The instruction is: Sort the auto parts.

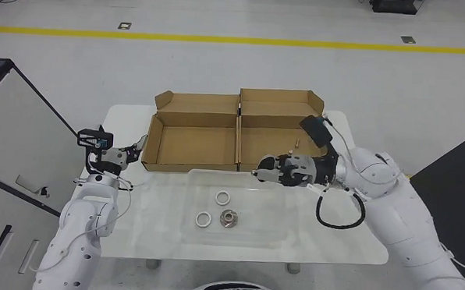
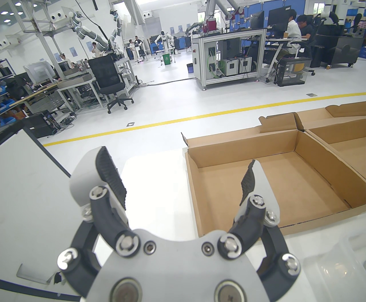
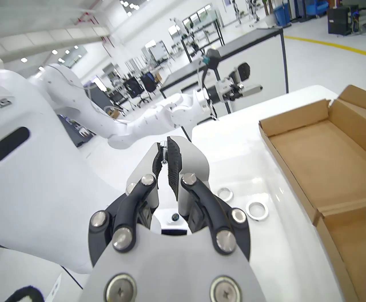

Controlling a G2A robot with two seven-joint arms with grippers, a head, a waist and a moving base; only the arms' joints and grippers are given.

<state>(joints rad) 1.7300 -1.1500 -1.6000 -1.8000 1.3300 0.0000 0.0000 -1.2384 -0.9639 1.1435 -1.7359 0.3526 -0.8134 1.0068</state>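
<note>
Though indistinct from above, screw (image 3: 163, 156) plain up close, pinched between right jaws; left jaws apart.

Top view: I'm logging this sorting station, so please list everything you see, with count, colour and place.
cardboard boxes: two, brown, open, side by side at the table's far side.
clear tray: one, transparent, in front of the boxes.
rings: two, whitish, in the tray.
flanged metal part: one, grey, in the tray beside the rings.
screw: one, silver, clamped in the right gripper.
table: one, white.
left gripper: open, empty, by one box's outer corner.
right gripper: shut, above the tray's far edge.
</note>
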